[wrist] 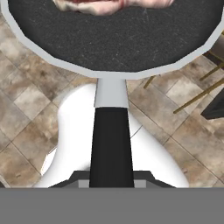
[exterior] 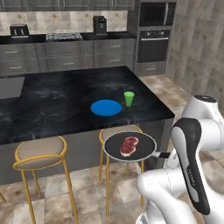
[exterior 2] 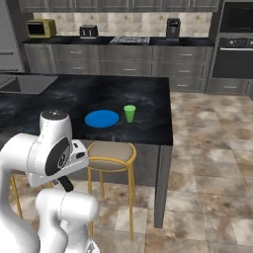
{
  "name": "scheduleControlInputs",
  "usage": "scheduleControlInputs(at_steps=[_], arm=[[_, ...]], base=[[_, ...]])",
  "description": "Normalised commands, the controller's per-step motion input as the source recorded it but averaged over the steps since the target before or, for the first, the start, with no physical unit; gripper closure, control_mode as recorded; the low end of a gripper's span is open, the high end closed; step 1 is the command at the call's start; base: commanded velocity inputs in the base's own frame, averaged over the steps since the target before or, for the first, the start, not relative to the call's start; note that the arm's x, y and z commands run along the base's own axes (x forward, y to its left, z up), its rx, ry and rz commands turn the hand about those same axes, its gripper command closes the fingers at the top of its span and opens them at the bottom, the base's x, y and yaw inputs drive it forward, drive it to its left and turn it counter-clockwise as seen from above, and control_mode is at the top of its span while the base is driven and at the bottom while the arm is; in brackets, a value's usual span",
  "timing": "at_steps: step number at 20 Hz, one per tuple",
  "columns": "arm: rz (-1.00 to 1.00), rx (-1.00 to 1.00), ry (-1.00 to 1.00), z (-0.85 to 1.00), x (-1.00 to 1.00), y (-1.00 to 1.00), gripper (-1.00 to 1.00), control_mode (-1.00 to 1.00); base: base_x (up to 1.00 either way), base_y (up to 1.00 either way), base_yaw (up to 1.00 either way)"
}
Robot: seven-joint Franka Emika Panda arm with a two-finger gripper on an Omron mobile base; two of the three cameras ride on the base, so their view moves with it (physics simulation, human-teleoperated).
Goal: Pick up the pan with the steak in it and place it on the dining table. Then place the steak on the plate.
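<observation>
Halfway through step one: tool (wrist: pixel 111 183) gripping pan (exterior: pixel 130 147) by handle, carrying steak (exterior: pixel 128 146) short of worktop (exterior: pixel 65 103), near plate (exterior: pixel 106 107); both placements remaining.

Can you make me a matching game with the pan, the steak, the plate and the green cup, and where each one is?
Things:
1. pan
2. steak
3. plate
4. green cup

Places:
A. lying flat on the dining table
B. standing on the table, right beside the plate
C. held up in the air by its handle, over the stool
D. lying inside the pan

Pairs: 1-C, 2-D, 3-A, 4-B
</observation>
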Motion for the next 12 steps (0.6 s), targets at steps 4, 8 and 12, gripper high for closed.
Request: scheduleControlInputs(at_steps=[4,8,12], arm=[[0.0,0.0,0.0,0.0,0.0,0.0,1.0,1.0],[0.0,0.0,0.0,0.0,0.0,0.0,1.0,1.0],[0.0,0.0,0.0,0.0,0.0,0.0,1.0,1.0]], base=[[0.06,0.65,-0.08],[0.11,1.0,-0.13],[0.03,0.8,-0.11]])
